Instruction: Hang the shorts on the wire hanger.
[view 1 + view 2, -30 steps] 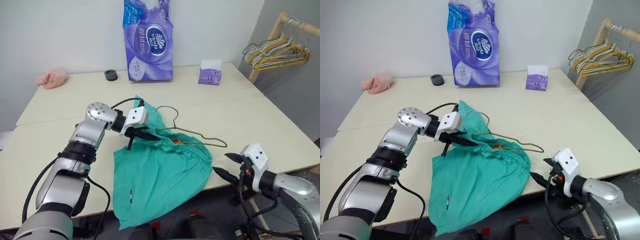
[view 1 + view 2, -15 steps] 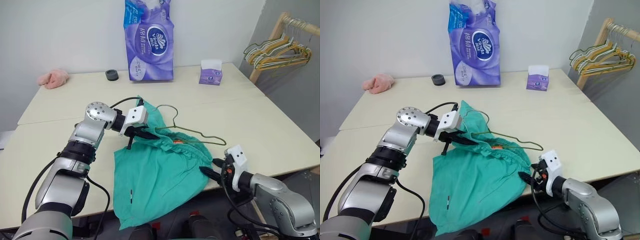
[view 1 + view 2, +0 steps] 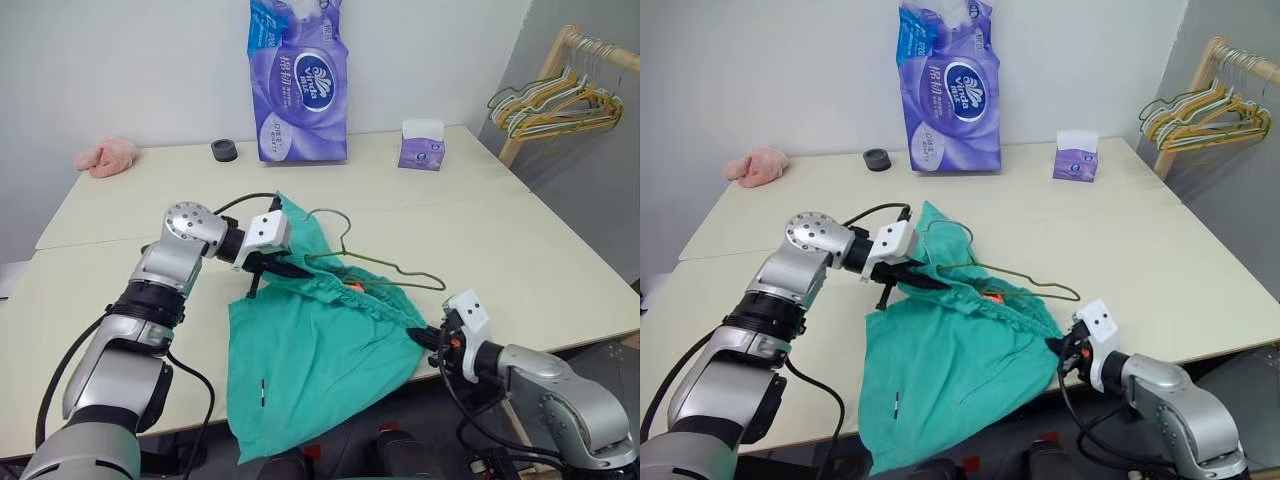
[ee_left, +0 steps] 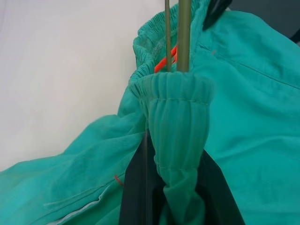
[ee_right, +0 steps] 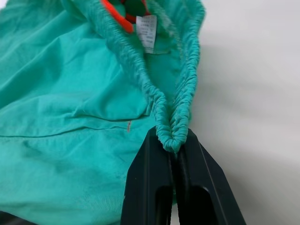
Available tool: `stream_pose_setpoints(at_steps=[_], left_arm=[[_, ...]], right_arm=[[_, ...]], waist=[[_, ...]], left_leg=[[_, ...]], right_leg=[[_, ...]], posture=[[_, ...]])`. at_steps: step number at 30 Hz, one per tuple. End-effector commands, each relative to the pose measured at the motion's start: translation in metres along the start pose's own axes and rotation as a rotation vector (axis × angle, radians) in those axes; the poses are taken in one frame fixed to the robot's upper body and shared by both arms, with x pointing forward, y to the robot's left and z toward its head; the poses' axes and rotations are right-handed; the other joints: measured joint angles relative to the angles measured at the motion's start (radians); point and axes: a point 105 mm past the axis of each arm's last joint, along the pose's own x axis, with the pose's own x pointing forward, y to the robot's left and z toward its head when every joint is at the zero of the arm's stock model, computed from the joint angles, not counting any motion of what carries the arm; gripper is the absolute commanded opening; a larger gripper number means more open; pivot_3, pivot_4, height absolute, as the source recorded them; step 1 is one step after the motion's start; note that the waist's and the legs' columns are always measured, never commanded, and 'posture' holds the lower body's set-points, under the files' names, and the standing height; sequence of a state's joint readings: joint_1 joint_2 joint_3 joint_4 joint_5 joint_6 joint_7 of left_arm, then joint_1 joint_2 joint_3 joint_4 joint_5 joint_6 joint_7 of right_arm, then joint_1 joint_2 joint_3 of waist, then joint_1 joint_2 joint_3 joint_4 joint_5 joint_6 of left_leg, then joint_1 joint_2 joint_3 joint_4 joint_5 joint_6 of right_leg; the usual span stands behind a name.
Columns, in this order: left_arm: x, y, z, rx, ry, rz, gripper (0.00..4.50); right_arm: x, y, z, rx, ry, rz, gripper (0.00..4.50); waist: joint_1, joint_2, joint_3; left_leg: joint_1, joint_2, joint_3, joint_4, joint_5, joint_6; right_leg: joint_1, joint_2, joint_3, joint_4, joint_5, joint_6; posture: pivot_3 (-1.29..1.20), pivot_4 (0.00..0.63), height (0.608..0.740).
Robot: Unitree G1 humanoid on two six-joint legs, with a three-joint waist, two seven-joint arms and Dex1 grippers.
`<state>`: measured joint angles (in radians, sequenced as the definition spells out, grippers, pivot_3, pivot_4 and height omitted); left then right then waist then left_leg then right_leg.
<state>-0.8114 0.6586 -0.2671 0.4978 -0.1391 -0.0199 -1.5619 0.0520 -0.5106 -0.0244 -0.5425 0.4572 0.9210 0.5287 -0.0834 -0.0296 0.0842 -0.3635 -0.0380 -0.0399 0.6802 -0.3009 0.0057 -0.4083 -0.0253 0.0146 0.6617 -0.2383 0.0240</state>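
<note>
Overhead, the head views show one pair of shorts [image 3: 320, 345] spread on the pale bench [image 3: 520, 240], its lower part draped over the near edge. One wire hanger [image 3: 385, 267] lies across the gathered waistband, its hook rising just beside the left end effector [image 3: 285, 268], which is clenched on the waistband's left end. The right end effector [image 3: 428, 335] sits at the waistband's right end, near the bench edge, clamped on the fabric. Elsewhere on the bench stand one purple tissue pack [image 3: 298, 80], one small purple box [image 3: 420, 145], one dark round object [image 3: 224, 151] and one pink cloth lump [image 3: 104, 156]. A wooden rack [image 3: 545, 70] at the right carries a bunch of hangers [image 3: 548, 105]; their number cannot be told.

Seen from the left wrist, the two black fingers [image 4: 136, 187] pinch a bunched fold of waistband, and two runs of the hanger's wire pass along its top beside an orange drawstring [image 4: 165, 62].

From the right wrist, the fingers [image 5: 150, 187] are closed on the folded end of the elastic, with one white label [image 5: 146, 33] inside the waist.

A second ago the right end effector stood open, off the bench edge and apart from the shorts; since then it has reached the waistband and closed. The left grip is unchanged.
</note>
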Motion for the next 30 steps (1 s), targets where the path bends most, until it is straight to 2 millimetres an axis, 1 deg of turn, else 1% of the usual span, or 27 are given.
stream_pose_setpoints(at_steps=[1, 6, 10, 14, 20, 23, 26, 27, 30], left_arm=[[-0.018, -0.003, 0.010, 0.018, -0.005, -0.010, 0.00], [-0.020, -0.008, 0.005, 0.013, 0.041, -0.032, 0.00], [-0.019, -0.004, -0.001, 0.028, 0.073, -0.011, 0.00], [-0.017, -0.006, -0.007, 0.040, 0.107, -0.029, 0.00], [-0.018, -0.002, -0.017, 0.067, 0.169, -0.008, 0.00], [-0.018, 0.003, -0.020, 0.095, 0.203, 0.019, 0.00], [-0.012, 0.011, -0.018, 0.129, 0.212, 0.065, 0.00], [-0.007, 0.011, -0.014, 0.145, 0.206, 0.065, 0.00], [0.006, 0.010, -0.006, 0.177, 0.185, 0.066, 0.00]], right_arm=[[-0.015, -0.019, 0.014, -0.014, -0.044, -0.060, 0.06], [-0.019, -0.022, 0.016, -0.022, -0.042, -0.058, 0.06], [-0.020, -0.017, 0.020, -0.050, -0.042, -0.038, 0.06], [-0.021, -0.011, 0.023, -0.065, -0.044, -0.015, 0.06], [-0.028, -0.005, 0.026, -0.101, -0.025, 0.011, 0.06], [-0.035, -0.005, 0.029, -0.154, 0.005, 0.018, 0.06], [-0.042, -0.005, 0.042, -0.259, 0.039, 0.032, 0.06], [-0.040, -0.005, 0.051, -0.318, 0.052, 0.045, 0.06], [-0.035, -0.002, 0.065, -0.414, 0.074, 0.075, 0.06]], waist=[[-0.001, 0.000, 0.000], [0.000, 0.000, 0.000], [0.000, 0.000, 0.000], [0.000, 0.000, 0.000], [0.000, 0.000, 0.000], [0.001, 0.000, 0.000], [0.000, 0.000, 0.000], [-0.001, 0.000, 0.000], [-0.005, 0.000, 0.000]], left_leg=[[0.000, 0.000, 0.000, 0.000, 0.000, 0.000], [0.000, 0.000, 0.000, 0.000, 0.000, 0.000], [0.000, 0.000, 0.000, 0.000, 0.000, 0.000], [0.000, 0.000, 0.000, 0.000, 0.000, 0.000], [0.000, 0.000, 0.000, 0.000, 0.000, 0.000], [0.000, 0.000, 0.000, 0.000, 0.000, 0.000], [0.000, 0.000, 0.000, 0.000, 0.000, 0.000], [0.000, 0.000, 0.001, 0.000, 0.000, 0.000], [0.000, 0.000, 0.001, 0.000, 0.000, 0.000]], right_leg=[[0.000, 0.000, 0.000, 0.000, 0.000, 0.000], [0.000, 0.000, 0.000, 0.000, 0.000, 0.000], [0.000, 0.000, 0.000, 0.000, 0.000, 0.000], [0.000, 0.000, 0.000, 0.000, 0.000, 0.000], [0.000, 0.000, 0.000, 0.000, 0.000, 0.000], [0.000, 0.000, 0.000, 0.000, 0.000, 0.000], [0.000, 0.000, 0.000, 0.000, 0.000, 0.000], [0.000, 0.000, 0.000, 0.000, 0.000, 0.000], [0.000, 0.000, 0.000, -0.001, 0.000, 0.001]], posture=[[-0.15, 0.041, 0.740], [-0.15, 0.039, 0.740], [-0.15, 0.038, 0.740], [-0.16, 0.039, 0.740], [-0.16, 0.040, 0.740], [-0.17, 0.040, 0.740], [-0.18, 0.041, 0.740], [-0.19, 0.040, 0.740], [-0.19, 0.039, 0.740]])
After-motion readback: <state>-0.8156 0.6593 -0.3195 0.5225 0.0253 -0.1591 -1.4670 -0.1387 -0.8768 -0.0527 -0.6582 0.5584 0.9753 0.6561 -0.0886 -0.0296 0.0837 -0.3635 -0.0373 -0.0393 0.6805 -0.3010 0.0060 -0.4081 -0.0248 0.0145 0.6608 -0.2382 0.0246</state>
